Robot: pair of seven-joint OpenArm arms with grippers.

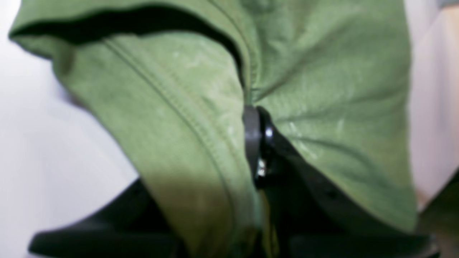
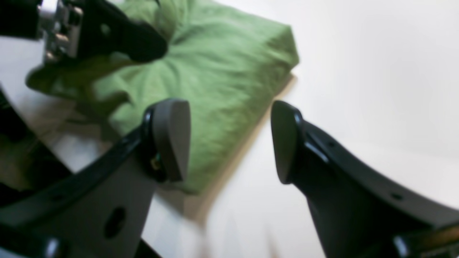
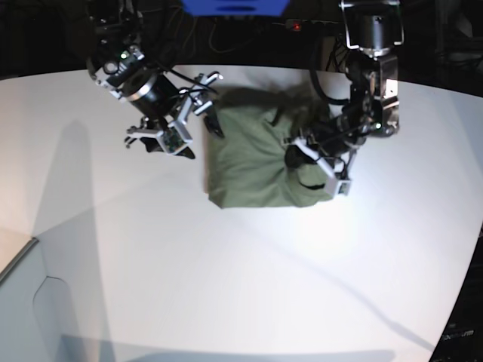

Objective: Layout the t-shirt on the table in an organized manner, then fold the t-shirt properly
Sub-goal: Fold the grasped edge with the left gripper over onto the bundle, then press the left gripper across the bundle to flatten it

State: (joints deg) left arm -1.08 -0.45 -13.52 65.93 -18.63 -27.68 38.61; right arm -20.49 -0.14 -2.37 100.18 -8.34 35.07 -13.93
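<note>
A white table [image 3: 226, 286] fills the scene under a dark background. The shirt [image 3: 253, 162] lies bunched in a rough square toward the table's far side, between the two arms. The left gripper [image 3: 298, 162] is pressed into its edge, jaws pinched on a fold of green fabric [image 1: 200, 118] with a stitched hem. The right gripper [image 2: 229, 139] hangs beside the shirt's other side, jaws spread wide with nothing between them.

Olive-green plain t-shirt [image 3: 249, 162]; matte white table [image 3: 226, 286]; black end effectors.
</note>
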